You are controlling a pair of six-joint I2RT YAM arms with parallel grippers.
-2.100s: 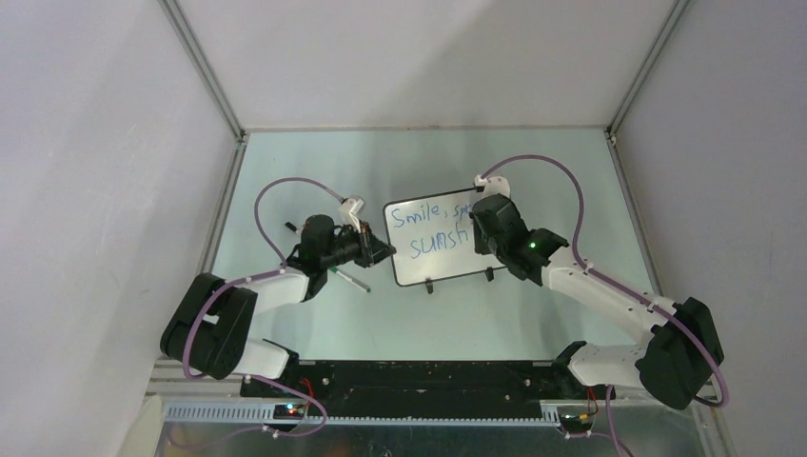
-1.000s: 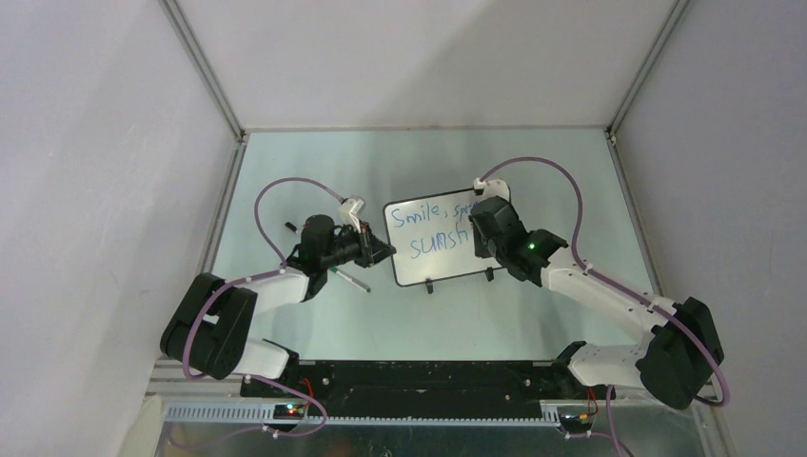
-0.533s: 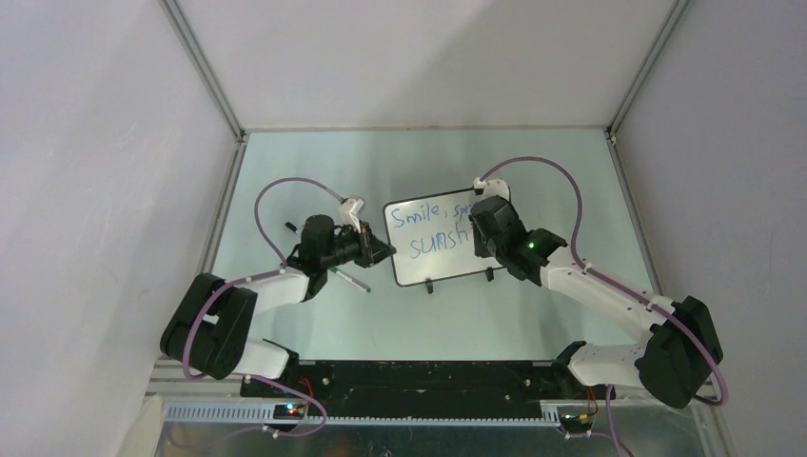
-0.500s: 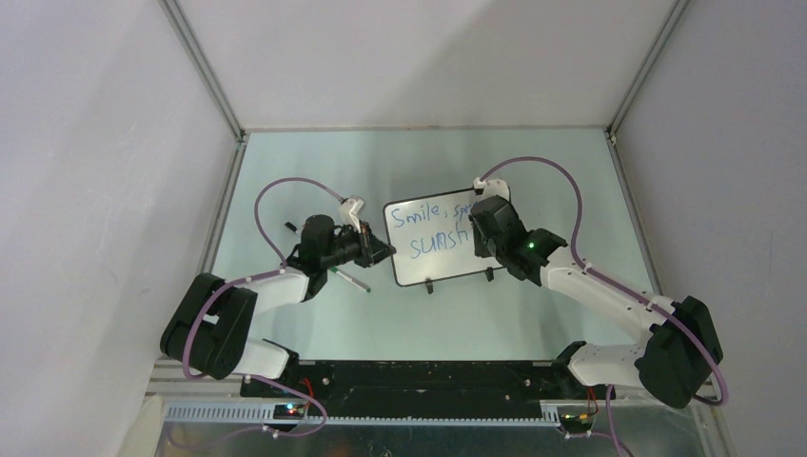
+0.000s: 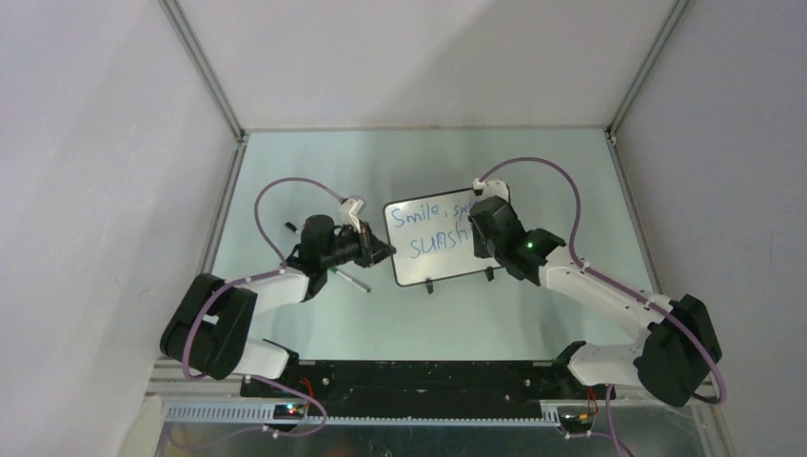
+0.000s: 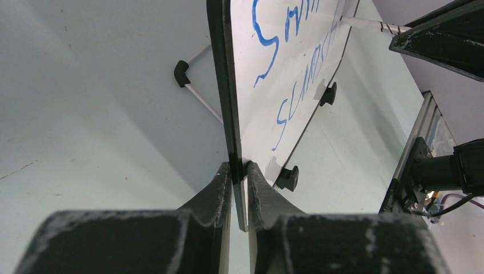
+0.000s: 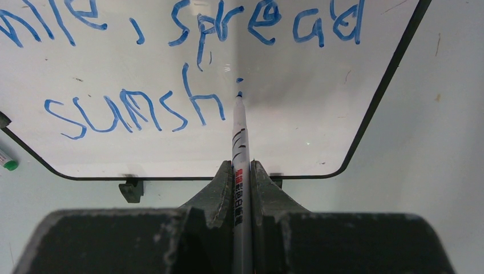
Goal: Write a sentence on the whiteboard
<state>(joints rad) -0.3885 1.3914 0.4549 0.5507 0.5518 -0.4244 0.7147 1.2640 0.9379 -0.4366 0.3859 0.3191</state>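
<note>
The whiteboard [image 5: 428, 262] stands tilted on its two black feet mid-table; it also shows in the left wrist view [image 6: 297, 68] and the right wrist view [image 7: 297, 125]. The sentence [image 7: 188, 57] in blue reads "Smile, spread" above "sunsh" plus a dot. My left gripper [image 6: 239, 169] is shut on the board's left black frame edge. My right gripper [image 7: 242, 165] is shut on a white marker [image 7: 240, 137], whose blue tip touches the board just right of the "h", under the dot. In the top view the right gripper [image 5: 483, 233] covers the board's right part.
A spare marker [image 5: 354, 282] with a green end lies on the table left of the board, under my left arm; its green end [image 7: 9, 165] shows in the right wrist view. A small dark object [image 5: 289, 227] lies further left. Metal rails border the table.
My right gripper has shifted very slightly along the lower line of text. The left gripper and the board have not moved.
</note>
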